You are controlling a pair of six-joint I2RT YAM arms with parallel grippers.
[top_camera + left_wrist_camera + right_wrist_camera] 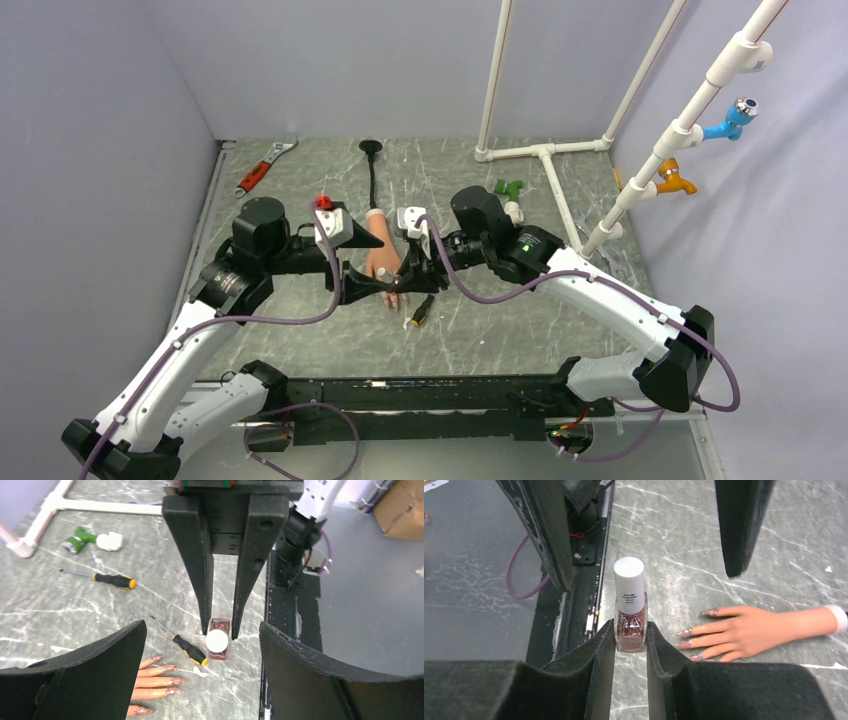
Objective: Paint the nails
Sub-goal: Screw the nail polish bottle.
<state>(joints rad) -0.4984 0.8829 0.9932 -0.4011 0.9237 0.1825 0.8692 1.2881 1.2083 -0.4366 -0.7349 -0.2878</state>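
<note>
The peach mannequin hand [379, 256] lies palm down on the marbled table, its black stalk running to the far side. Its nails [166, 669] are smeared with glittery polish and also show in the right wrist view [693, 630]. My right gripper [630, 628] is shut on the glass body of a red-glitter polish bottle [629, 626] with a white cap [217, 640], held tilted high above the hand. My left gripper [202, 628] is open wide, with one finger on each side of the cap [629, 572] and not touching it.
A black-and-yellow screwdriver [190, 649] lies just right of the nails. A second screwdriver [113, 580] and a green-and-white object [93, 539] lie farther off. A red-handled wrench [262, 168] lies far left. The white pipe frame [545, 160] stands at right.
</note>
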